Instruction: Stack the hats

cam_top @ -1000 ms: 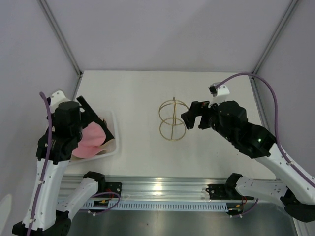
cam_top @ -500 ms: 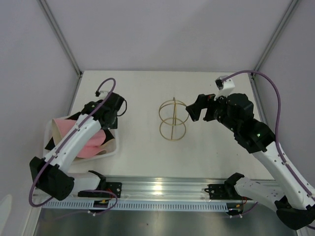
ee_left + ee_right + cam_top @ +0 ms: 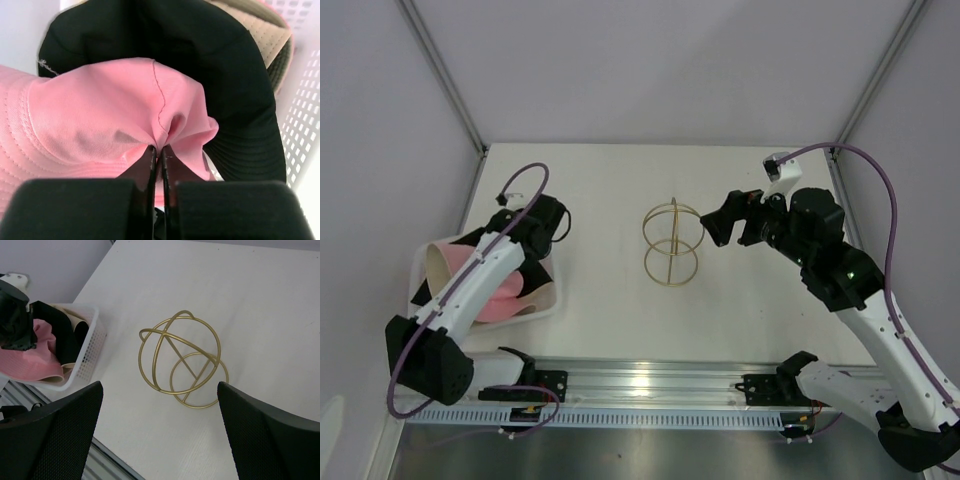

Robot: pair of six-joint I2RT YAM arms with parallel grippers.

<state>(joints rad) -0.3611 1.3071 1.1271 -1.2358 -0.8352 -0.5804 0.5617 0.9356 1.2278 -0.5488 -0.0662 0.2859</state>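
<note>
My left pincer (image 3: 159, 150) pinches a fold of the pink hat (image 3: 100, 115), lying on the black hat (image 3: 225, 75) in the white basket (image 3: 305, 130); my right pincer (image 3: 718, 225) hangs spread near the gold wire stand (image 3: 163, 336).

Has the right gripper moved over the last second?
Yes. The right gripper has drifted slightly farther back and right, away from the gold wire stand.

Lab test cell: white table (image 3: 610, 190) w/ plain walls (image 3: 670, 70), alu rail (image 3: 650, 382).
</note>
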